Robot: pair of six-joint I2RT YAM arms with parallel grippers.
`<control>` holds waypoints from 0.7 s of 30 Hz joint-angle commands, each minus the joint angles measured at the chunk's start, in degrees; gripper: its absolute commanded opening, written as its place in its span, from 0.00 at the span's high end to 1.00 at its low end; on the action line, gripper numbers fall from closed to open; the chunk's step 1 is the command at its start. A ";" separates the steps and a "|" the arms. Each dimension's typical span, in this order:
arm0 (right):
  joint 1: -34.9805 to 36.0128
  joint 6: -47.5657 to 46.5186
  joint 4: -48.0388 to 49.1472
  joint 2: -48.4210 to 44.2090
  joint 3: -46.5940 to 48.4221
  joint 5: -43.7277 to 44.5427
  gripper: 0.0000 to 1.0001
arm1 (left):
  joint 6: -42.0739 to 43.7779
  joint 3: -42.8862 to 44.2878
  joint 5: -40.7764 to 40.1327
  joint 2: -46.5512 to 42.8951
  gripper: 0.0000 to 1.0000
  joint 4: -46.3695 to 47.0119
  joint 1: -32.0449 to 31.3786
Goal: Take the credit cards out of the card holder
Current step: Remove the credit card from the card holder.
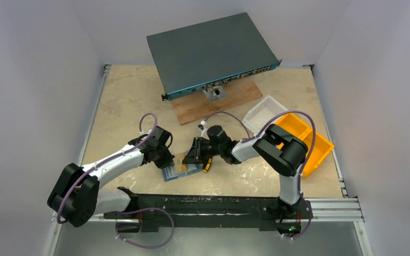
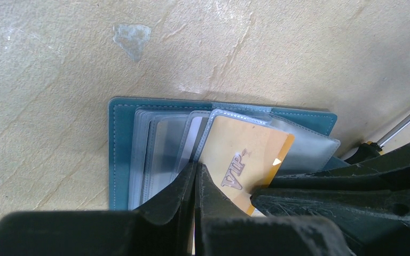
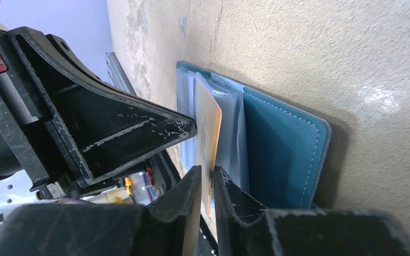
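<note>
So the right claw (image 3: 207, 173) is pinched on the orange card (image 3: 209, 128) sticking out of the card holder (image 3: 277, 144) toward it; the left claw (image 2: 196, 169), clenched, seems to hold that down.

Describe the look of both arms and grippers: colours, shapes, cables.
The left arm and right arm have white links and bulky black joints, each with a looping purple cable. The left gripper and right gripper are black, with wedge-shaped fingers scuffed by pale scratches.

Bright even light, soft shadows.
</note>
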 commanded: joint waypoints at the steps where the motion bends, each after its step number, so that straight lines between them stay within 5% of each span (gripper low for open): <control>1: -0.35 2.11 5.22 0.47 -0.08 -1.63 0.88 | -0.27 -3.28 -2.92 2.35 1.00 -3.94 0.17; 6: -0.47 2.25 4.52 0.79 -0.05 -1.37 1.00 | -0.51 -3.24 -3.32 2.33 1.00 -4.51 0.22; 21: -2.30 -0.68 -0.53 -1.67 -2.67 2.88 1.00 | -2.02 -3.94 -4.62 2.50 1.00 -6.14 0.21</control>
